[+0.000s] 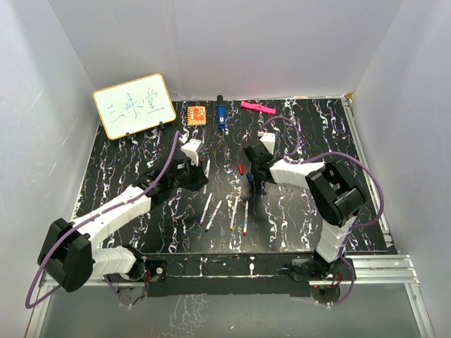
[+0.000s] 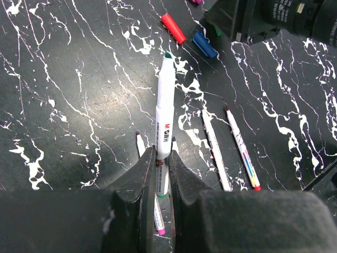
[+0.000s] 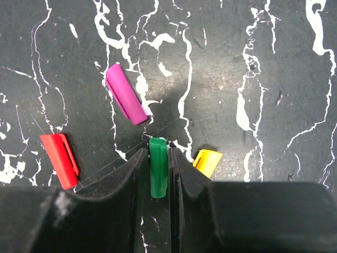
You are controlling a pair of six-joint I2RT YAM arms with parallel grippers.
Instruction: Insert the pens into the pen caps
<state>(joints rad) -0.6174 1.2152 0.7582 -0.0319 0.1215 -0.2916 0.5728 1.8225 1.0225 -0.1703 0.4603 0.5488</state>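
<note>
Left claw clenched on green-tipped pen marked red M, right claw flanking green cap, grip unclear

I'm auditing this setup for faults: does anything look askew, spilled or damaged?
Nothing stands out. The left fingers grip a green-tipped pen squarely. The green cap sits straight between the right fingers. The red cap, purple cap and yellow cap lie loose but whole on the table.
</note>
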